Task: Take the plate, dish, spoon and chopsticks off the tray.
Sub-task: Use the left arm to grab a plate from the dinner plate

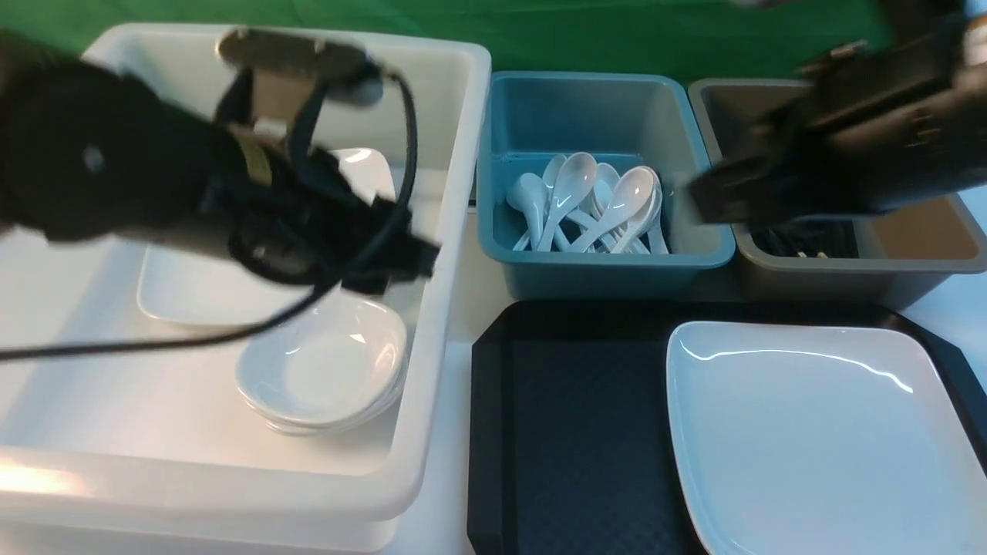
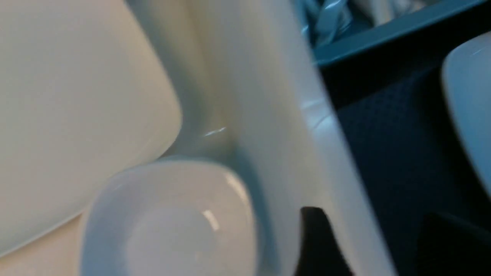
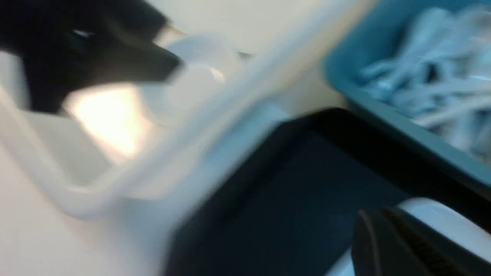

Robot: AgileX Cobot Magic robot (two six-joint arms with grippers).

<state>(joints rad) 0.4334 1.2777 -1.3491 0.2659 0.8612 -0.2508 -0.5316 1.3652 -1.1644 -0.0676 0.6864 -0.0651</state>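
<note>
Bright light; glare streaks the plate (image 1: pixel 810 362) and the white tub (image 1: pixel 46 478) rim. Both wrist views are motion-blurred.

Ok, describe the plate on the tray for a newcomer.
Find the black tray at the near right, before the blue tub. The plate fills its right half. It is the only white dish on black; the other dishes lie in the white tub.

plate (image 1: pixel 817 439): glossy white, apparently level | on black tray (image 1: pixel 570 447), right half
</note>
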